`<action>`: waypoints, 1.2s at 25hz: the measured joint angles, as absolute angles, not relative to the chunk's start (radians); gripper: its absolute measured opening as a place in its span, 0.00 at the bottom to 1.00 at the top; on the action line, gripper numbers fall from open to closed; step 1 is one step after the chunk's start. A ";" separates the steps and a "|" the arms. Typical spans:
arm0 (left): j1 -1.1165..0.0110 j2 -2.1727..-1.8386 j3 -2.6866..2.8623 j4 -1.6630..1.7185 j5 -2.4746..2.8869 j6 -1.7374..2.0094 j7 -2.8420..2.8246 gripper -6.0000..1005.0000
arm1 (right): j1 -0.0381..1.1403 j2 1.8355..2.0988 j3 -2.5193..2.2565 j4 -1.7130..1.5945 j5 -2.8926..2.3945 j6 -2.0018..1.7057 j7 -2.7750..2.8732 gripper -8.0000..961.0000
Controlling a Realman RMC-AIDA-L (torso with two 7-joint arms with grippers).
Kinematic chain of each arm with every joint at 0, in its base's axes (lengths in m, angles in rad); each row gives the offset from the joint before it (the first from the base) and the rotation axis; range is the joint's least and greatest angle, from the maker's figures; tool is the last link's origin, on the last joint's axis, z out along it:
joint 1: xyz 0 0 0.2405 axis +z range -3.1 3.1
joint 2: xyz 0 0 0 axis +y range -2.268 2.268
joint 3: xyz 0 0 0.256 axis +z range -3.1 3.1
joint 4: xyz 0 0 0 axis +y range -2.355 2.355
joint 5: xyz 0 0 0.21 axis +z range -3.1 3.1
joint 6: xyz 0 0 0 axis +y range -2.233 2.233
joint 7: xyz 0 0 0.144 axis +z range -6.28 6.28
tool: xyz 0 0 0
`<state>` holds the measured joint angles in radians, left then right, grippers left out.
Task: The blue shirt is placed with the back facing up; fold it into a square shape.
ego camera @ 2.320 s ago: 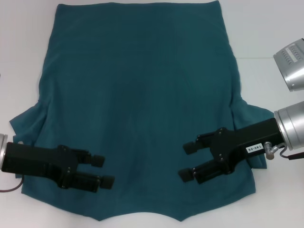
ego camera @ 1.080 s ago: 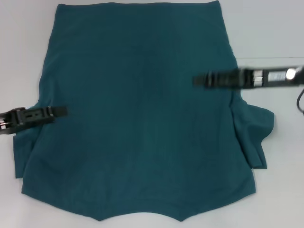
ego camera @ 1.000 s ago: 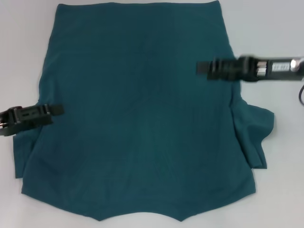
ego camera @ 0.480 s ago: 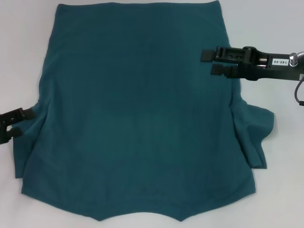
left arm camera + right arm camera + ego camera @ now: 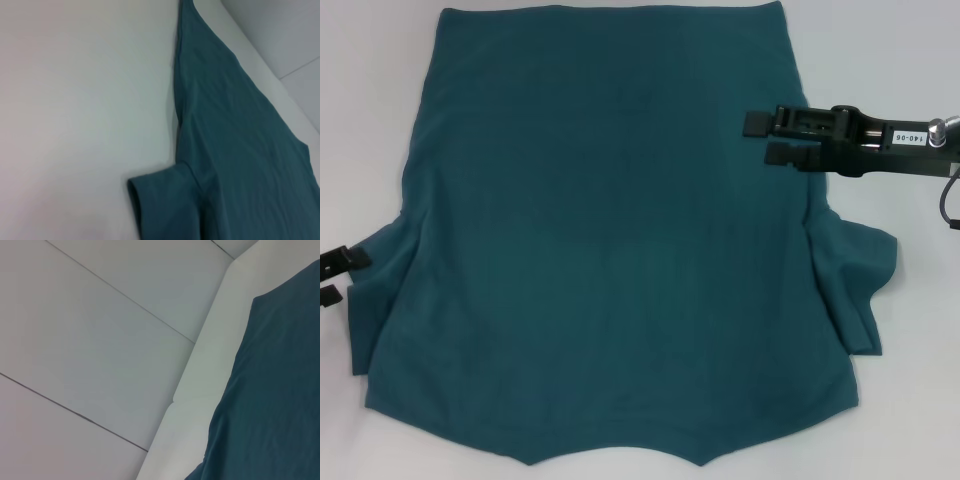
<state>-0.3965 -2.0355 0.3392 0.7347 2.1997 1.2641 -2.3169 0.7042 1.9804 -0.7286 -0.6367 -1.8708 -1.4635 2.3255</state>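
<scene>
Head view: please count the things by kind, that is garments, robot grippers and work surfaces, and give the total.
Garments: 1, the large dark teal-blue cotton shirt, lying flat.
Robot grippers: 2, the black left gripper at the shirt's left sleeve, the black right gripper over its right edge, both open.
Work surfaces: 1, the white table.
Total: 4

The head camera looks steeply down on the whole blue shirt [image 5: 610, 240]; both wrist cameras view its edges obliquely from nearer.

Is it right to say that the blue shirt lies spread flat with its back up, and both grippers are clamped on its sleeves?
Not quite. In the head view the blue shirt lies spread flat, back up, but neither the left gripper nor the right gripper holds a sleeve; both are open and empty.
</scene>
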 joint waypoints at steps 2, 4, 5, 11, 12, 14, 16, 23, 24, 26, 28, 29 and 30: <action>-0.398 -2.036 0.339 0.721 2.200 1.255 -2.288 0.84 | 0.704 1.980 -0.728 -0.637 -1.871 -1.463 2.325 0.96; -0.400 -2.036 0.339 0.709 2.200 1.249 -2.269 0.84 | 0.703 1.979 -0.725 -0.637 -1.871 -1.463 2.325 0.96; -0.401 -2.036 0.339 0.703 2.200 1.244 -2.260 0.84 | 0.703 1.979 -0.723 -0.637 -1.871 -1.463 2.325 0.96; -0.404 -2.036 0.341 0.684 2.200 1.231 -2.231 0.84 | 0.698 1.974 -0.719 -0.636 -1.869 -1.463 2.325 0.96; -0.404 -2.036 0.341 0.682 2.200 1.231 -2.229 0.84 | 0.698 1.974 -0.719 -0.636 -1.868 -1.463 2.325 0.96; -0.407 -2.036 0.341 0.677 2.200 1.230 -2.226 0.84 | 0.698 1.973 -0.718 -0.635 -1.868 -1.463 2.325 0.96; -0.412 -2.036 0.342 0.670 2.200 1.230 -2.224 0.84 | 0.698 1.973 -0.718 -0.635 -1.866 -1.463 2.325 0.96; -0.432 -2.030 0.342 0.647 2.200 1.204 -2.222 0.78 | 0.698 1.972 -0.715 -0.635 -1.863 -1.463 2.325 0.96; -0.433 -2.030 0.342 0.646 2.200 1.202 -2.222 0.78 | 0.697 1.972 -0.714 -0.635 -1.863 -1.463 2.325 0.96; -0.434 -2.030 0.342 0.645 2.200 1.197 -2.222 0.76 | 0.697 1.971 -0.713 -0.635 -1.862 -1.463 2.325 0.96; -0.435 -2.030 0.342 0.647 2.200 1.193 -2.222 0.75 | 0.695 1.971 -0.711 -0.635 -1.862 -1.463 2.325 0.96; -0.435 -2.030 0.342 0.647 2.200 1.193 -2.222 0.74 | 0.694 1.971 -0.710 -0.635 -1.862 -1.464 2.325 0.96; -0.435 -2.029 0.342 0.647 2.200 1.192 -2.222 0.73 | 0.692 1.971 -0.709 -0.635 -1.862 -1.464 2.325 0.96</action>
